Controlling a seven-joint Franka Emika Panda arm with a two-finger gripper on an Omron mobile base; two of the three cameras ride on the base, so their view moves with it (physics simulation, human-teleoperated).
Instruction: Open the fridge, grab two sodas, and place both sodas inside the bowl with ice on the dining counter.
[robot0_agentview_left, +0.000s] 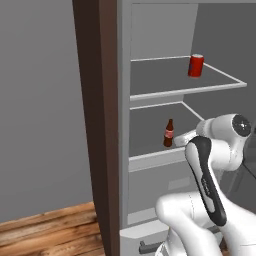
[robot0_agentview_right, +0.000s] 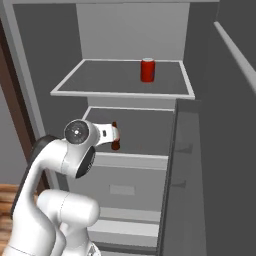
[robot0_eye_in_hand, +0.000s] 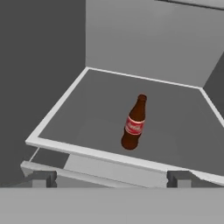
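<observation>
Brown glass bottle (robot0_eye_in_hand: 134, 124) stands upright at centre frame of the hand view, near the front edge of the fridge's lower shelf (robot0_eye_in_hand: 175, 127). Pincer (robot0_eye_in_hand: 109, 178) is spread wide and empty. Advance level, straddle the red label, then clamp.

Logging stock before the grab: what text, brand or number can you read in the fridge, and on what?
Bottle: red label with white script, too blurred to read.
Can: plain red, no print that I can make out.
Nothing else carries lettering.
</observation>
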